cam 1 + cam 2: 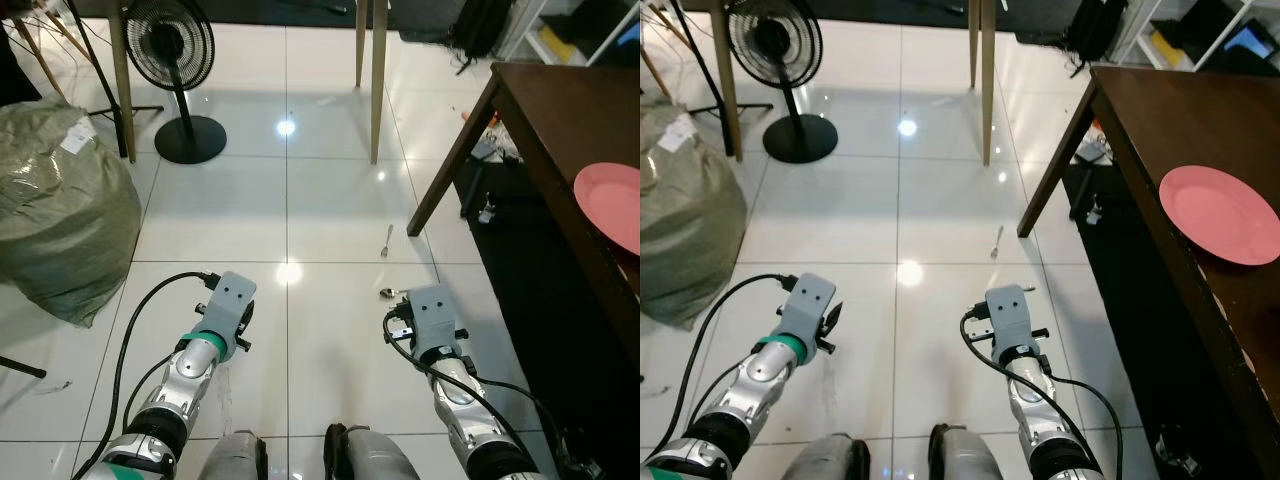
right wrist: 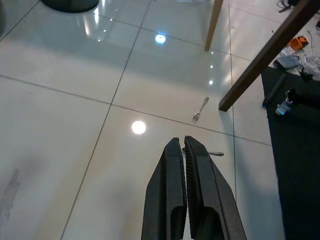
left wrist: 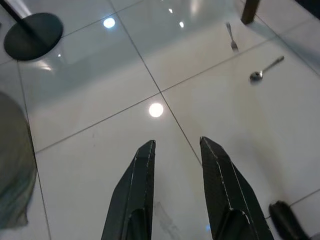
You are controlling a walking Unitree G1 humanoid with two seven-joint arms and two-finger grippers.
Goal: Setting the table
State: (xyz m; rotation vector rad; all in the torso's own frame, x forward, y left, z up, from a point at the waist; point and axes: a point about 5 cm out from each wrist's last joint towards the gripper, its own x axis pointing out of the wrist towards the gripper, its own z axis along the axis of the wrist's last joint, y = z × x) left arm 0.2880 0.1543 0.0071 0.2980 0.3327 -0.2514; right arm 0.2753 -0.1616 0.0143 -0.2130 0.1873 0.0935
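- Your fork (image 1: 386,241) lies flat on the white tiled floor (image 1: 250,210), dead ahead at about 1 o'clock, just off the foot of the dark table's leg (image 1: 450,155).
- The spoon (image 3: 265,68) sits near the fork, closer to you, bowl end toward the left arm; in the head views its bowl peeks out right at the top edge of the right wrist housing.
- Your right gripper (image 2: 184,143) hangs high over the tiles, fingers pressed together with nothing between them, tips pointing toward the spoon handle and the fork beyond it.
- Your left gripper (image 3: 176,145) hovers above bare tile at about 11 o'clock, fingers spread apart, empty, well clear of both utensils.
- Up at 2 o'clock the dark wooden table (image 1: 1160,120) carries a pink plate (image 1: 1218,214) near its closer edge.
- Under that table there's a black mat (image 2: 295,150) with small clutter on it.
- Out at 11 o'clock stands a black pedestal fan (image 1: 175,60); a big grey-green sack (image 1: 60,210) slumps at 10 o'clock.
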